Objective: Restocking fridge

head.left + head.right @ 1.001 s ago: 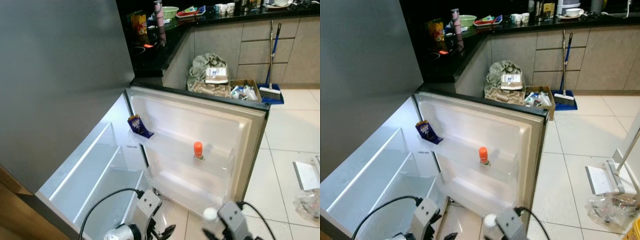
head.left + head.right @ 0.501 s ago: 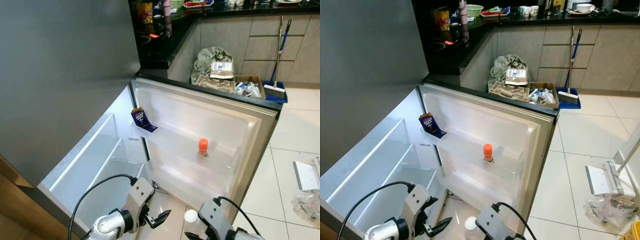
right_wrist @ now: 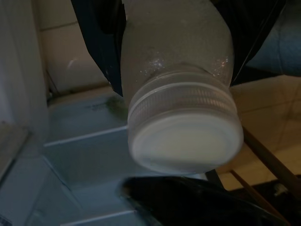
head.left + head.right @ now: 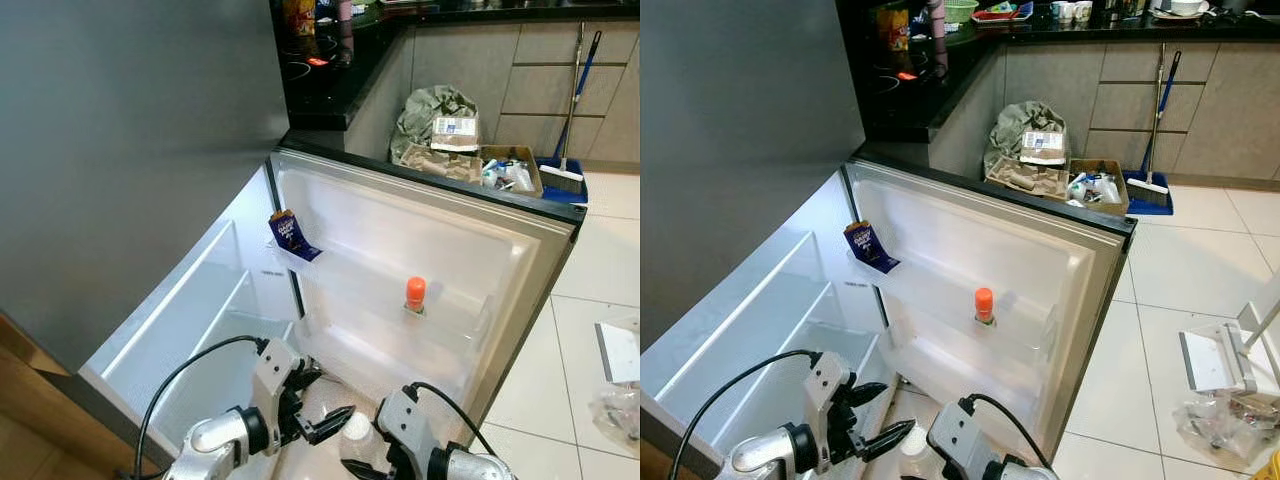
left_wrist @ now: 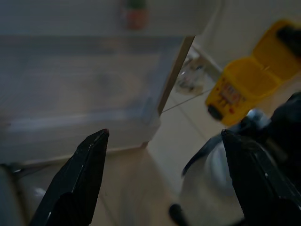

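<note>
White-capped bottle clamped in our right gripper below the open fridge door; our left gripper gapes wide beside it, holding nothing.

A frosted plastic bottle with a white screw cap sits low before the open white fridge door.

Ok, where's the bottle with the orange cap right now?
The orange-capped bottle stands upright on the upper shelf of the open fridge door, right of the purple packet in the head views.
</note>
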Tool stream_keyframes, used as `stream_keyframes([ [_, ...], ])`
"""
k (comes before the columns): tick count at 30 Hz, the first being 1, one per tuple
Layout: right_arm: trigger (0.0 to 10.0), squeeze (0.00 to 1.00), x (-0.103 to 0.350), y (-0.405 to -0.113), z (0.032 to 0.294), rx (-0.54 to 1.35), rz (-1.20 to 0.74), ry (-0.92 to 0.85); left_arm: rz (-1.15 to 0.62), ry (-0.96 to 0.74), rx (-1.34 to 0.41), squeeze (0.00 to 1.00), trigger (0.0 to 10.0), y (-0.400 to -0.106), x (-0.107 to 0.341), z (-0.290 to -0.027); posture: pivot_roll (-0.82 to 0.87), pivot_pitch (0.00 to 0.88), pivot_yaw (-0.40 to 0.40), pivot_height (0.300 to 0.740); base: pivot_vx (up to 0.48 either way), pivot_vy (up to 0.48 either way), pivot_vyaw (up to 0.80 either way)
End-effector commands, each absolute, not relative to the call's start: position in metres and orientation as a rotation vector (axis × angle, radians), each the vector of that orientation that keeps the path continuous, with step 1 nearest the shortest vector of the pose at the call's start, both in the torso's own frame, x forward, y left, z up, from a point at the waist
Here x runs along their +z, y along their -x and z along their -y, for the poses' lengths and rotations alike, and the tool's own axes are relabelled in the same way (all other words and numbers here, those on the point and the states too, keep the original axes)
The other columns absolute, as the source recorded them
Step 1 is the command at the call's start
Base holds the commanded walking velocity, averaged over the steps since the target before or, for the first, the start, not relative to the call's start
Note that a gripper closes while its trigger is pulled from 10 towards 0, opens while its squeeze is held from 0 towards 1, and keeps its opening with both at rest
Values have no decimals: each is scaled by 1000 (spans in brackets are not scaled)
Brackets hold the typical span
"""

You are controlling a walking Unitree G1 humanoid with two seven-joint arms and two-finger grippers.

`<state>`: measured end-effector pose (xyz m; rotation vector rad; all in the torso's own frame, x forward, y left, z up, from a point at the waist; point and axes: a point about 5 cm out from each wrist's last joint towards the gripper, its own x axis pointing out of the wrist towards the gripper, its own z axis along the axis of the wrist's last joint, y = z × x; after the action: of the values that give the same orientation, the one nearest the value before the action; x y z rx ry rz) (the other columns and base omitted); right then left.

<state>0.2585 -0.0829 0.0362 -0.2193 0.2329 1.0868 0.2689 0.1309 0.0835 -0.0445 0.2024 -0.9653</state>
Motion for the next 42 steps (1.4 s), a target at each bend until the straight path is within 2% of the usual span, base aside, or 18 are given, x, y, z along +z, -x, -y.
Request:
stream_keyframes([
  [1, 10000, 0, 48, -259, 70, 1140, -154, 203, -219, 64, -998, 0, 10000, -266, 83, -128, -69, 172, 68, 740, 0, 0, 0],
  [7, 10000, 0, 52, -260, 64, 1172, -131, 233, -246, 68, -1031, 0, 10000, -263, 84, -128, -70, 175, 69, 740, 0, 0, 0],
  [10, 10000, 0, 51, -258, 61, 1199, -124, 266, -254, 25, -1049, 0, 10000, -262, 85, -128, -68, 175, 64, 740, 0, 0, 0],
  [13, 10000, 0, 52, -257, 59, 1208, -116, 261, -223, -88, -1029, 0, 10000, -264, 85, -130, -66, 175, 60, 740, 0, 0, 0],
  [17, 10000, 0, 53, -259, 59, 1197, -113, 257, -215, -86, -1030, 0, 10000, -264, 87, -130, -67, 175, 60, 740, 0, 0, 0],
  [20, 10000, 0, 53, -262, 62, 1173, -116, 262, -209, -156, -1044, 0, 10000, -263, 86, -131, -69, 175, 61, 740, 0, 0, 0],
  [32, 10000, 0, 61, -275, 78, 1042, -116, 135, -155, -174, -955, 0, 10000, -267, 91, -143, -72, 184, 58, 740, 0, 0, 0],
  [42, 10000, 0, 71, -281, 74, 1004, -77, 73, -210, -207, -1013, 0, 10000, -256, 81, -146, -68, 186, 60, 740, 0, 0, 0],
])
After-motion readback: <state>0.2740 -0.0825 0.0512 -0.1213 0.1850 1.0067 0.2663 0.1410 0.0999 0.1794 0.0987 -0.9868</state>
